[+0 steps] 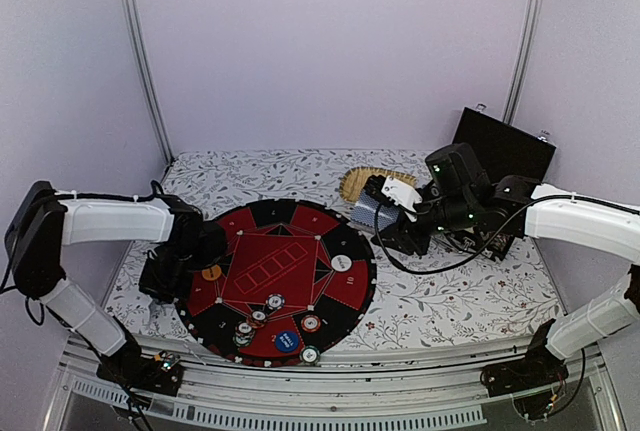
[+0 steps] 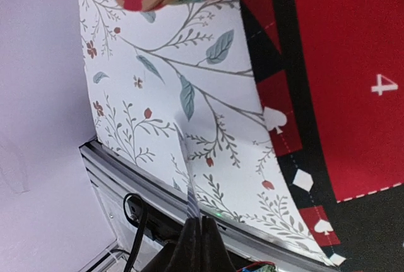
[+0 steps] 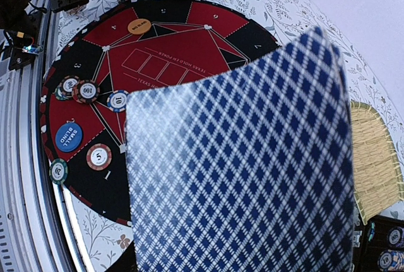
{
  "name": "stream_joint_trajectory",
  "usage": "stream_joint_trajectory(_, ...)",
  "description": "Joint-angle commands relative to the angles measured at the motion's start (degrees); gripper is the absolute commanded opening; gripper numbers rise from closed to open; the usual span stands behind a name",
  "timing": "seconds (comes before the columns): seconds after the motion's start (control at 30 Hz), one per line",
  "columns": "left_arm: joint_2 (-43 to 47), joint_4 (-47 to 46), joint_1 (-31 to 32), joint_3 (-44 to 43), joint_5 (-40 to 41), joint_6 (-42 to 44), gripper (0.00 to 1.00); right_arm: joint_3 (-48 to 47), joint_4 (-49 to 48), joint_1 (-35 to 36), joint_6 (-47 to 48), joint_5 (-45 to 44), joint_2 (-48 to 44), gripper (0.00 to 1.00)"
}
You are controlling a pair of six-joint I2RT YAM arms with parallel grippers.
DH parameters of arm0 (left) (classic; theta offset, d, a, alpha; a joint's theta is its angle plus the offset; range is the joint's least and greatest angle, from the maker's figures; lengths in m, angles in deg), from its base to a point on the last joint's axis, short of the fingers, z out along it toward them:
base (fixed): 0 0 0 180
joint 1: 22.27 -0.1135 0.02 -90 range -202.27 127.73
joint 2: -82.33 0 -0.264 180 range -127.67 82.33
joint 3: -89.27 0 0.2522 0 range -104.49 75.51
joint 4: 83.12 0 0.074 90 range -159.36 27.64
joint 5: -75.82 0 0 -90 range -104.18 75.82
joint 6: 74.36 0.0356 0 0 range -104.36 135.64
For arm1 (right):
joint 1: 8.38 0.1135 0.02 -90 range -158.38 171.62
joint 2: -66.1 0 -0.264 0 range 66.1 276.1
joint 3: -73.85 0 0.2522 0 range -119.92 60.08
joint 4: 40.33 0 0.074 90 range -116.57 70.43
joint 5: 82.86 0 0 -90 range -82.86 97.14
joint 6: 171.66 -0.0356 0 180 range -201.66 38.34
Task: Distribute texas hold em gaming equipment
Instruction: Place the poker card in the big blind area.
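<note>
blue-checked card (image 3: pixel 240 158) filled my right cam, right gripper (image 1: pixel 380 214) clamped on it. left gripper (image 2: pixel 197 242) was pinched together on an edge-on card (image 2: pixel 187 183).

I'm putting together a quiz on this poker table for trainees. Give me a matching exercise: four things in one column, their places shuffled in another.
Things:
1 orange button
2 blue button
3 card
4 straw tray

Places:
A in the right claw
B off the mat, toward the back wall
C by the mat's near edge
D on the mat's left part

Pairs: 1-D, 2-C, 3-A, 4-B
</note>
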Motion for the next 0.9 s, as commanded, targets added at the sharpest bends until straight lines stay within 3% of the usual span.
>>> stream_joint_trajectory(0.0, -0.9, -5.1, 0.8, -0.8, 0.7, 1.2, 0.00, -1.7, -0.6, 0.2, -0.2, 0.3, 0.2, 0.45)
stream_joint_trajectory(0.33, -7.1, -19.1, 0.8, -1.6, -8.8, 6.6, 0.02, -1.4, -0.3, 0.2, -0.3, -0.2, -0.5, 0.45)
stream_joint_trajectory(0.5, -7.6, -22.1, 0.8, -1.0, -11.2, 7.5, 0.15, -1.3, -0.4, 0.3, -0.3, -0.3, -0.5, 0.45)
stream_joint_trajectory(0.67, -6.9, -23.2, 0.8, -1.3, -12.7, 8.2, 0.41, -1.2, -0.3, 0.2, -0.2, -0.4, -0.5, 0.45)
stream_joint_trajectory(0.87, -3.3, -23.5, 0.9, -4.4, -14.6, 9.8, 0.44, -1.2, -0.2, 0.2, -0.3, -0.4, -0.5, 0.45)
